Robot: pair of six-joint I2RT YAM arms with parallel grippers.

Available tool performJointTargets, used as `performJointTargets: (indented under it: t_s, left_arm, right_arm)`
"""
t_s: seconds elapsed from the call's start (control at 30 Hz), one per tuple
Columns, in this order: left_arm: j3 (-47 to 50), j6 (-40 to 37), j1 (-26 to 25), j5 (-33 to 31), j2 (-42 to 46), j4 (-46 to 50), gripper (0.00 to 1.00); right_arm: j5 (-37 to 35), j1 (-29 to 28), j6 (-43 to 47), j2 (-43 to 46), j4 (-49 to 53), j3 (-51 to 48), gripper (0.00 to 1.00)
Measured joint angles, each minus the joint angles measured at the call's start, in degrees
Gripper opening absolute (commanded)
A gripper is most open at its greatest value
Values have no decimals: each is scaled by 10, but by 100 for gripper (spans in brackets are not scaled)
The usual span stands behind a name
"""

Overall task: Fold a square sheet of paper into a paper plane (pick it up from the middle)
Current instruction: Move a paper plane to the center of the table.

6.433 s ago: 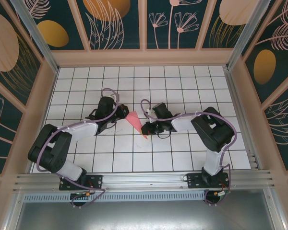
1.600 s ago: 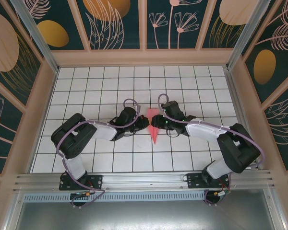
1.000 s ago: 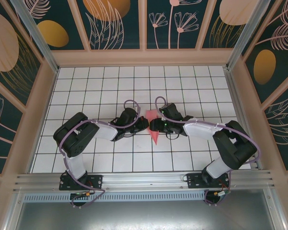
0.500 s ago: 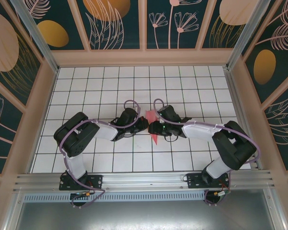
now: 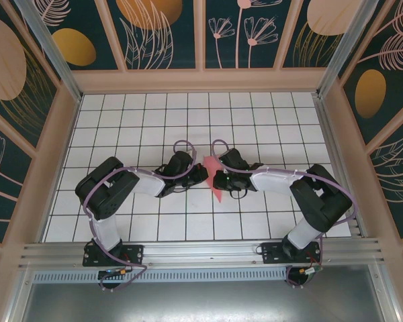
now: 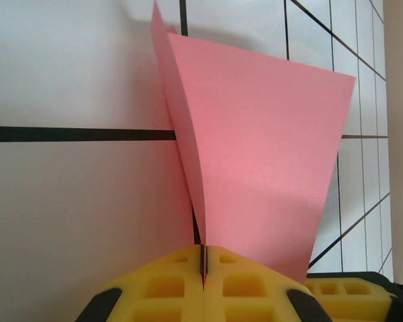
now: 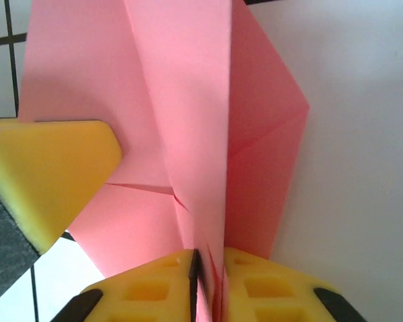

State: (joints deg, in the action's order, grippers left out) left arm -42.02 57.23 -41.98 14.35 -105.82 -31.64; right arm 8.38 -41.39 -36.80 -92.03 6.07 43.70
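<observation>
The paper plane is pinched by left hand and right hand along its fold; grips should be held level, untwisted.

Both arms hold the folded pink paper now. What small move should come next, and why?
Probably the right gripper should draw its flap gently outward, away from the left gripper. Both sets of jaws are shut on the paper plane near its crease, and the flaps stand apart on either side of it.
</observation>
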Motion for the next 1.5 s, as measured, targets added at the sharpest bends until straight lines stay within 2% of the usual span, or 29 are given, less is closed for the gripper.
performJointTargets:
  t_s: [0.07, 0.2, 0.33, 0.63, 1.0, 1.13, 1.27, 1.5]
  left_arm:
    - [-2, -2, 0, -3, 2, 8, 15]
    - [-9, -11, 0, -30, 29, 58, 46]
    - [-24, -17, 4, -87, 79, 139, 70]
    - [-25, -14, 47, -195, 163, 249, 98]
    - [-3, -15, 53, -215, 181, 274, 98]
    - [-3, -15, 54, -215, 181, 276, 99]
    - [-3, -15, 59, -216, 181, 278, 98]
    - [21, -14, 72, -226, 204, 289, 99]
  right_arm:
    - [-4, -2, -2, 0, 2, 3, 6]
    - [-32, -5, -3, 0, 22, 13, 5]
    - [-82, -5, -2, 3, 57, 27, 6]
    - [-136, -5, 1, 2, 99, 41, 13]
    - [-149, -5, 0, -45, 99, 70, 12]
    - [-152, -5, -2, -47, 101, 73, 5]
    - [-164, -5, 2, -55, 110, 88, 3]
    - [-158, 22, 55, -101, 104, 185, 4]
